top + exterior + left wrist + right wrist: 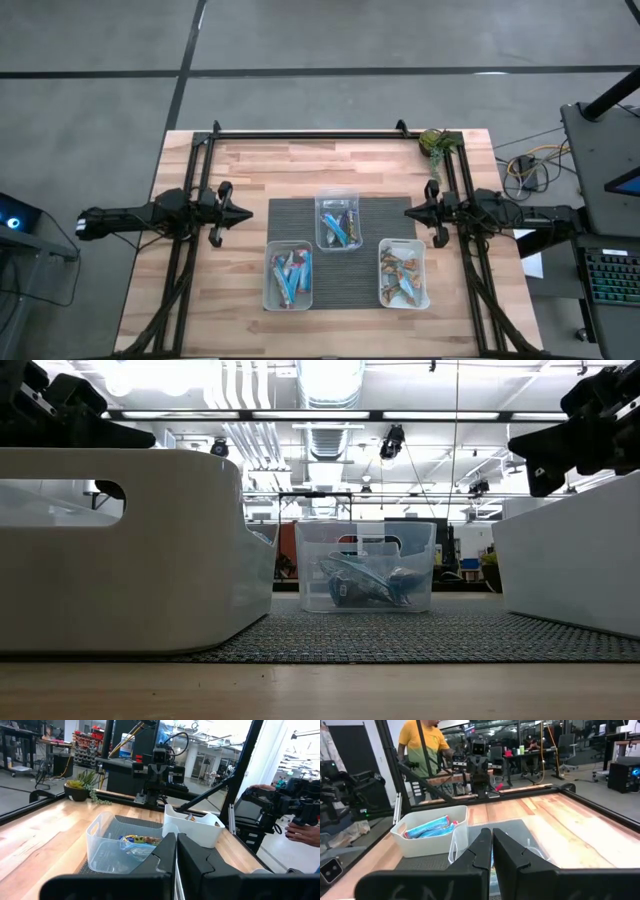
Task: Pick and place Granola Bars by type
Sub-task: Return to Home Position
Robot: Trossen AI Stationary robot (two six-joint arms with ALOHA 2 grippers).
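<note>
Across the middle of the high frame, both arms lie level above the wooden surface (pixel 300 170), one reaching in from each side edge with its tip pointing inward. At left of centre the left claw (pixel 245 212) shows its two fingers pressed together; at right of centre the right claw (pixel 408 212) mirrors it, fingers likewise together. Between them a dark mat (pixel 345 275) carries three containers. Granola Bars (pixel 290 272) in blue wrappers fill the white bin (pixel 266 290) at the mat's lower left. The orange and tan bars (pixel 403 272) lie in a second white bin (pixel 381 292) at its lower right. A clear tub (pixel 337 193) at the mat's top centre holds a mixed handful (pixel 339 228), blue among darker wrappers. A small green plant (pixel 434 143) stands at the surface's upper right corner. In the upper left of the right wrist frame, a person (pixel 420 740) in a yellow shirt stands beyond the surface's far edge
</note>
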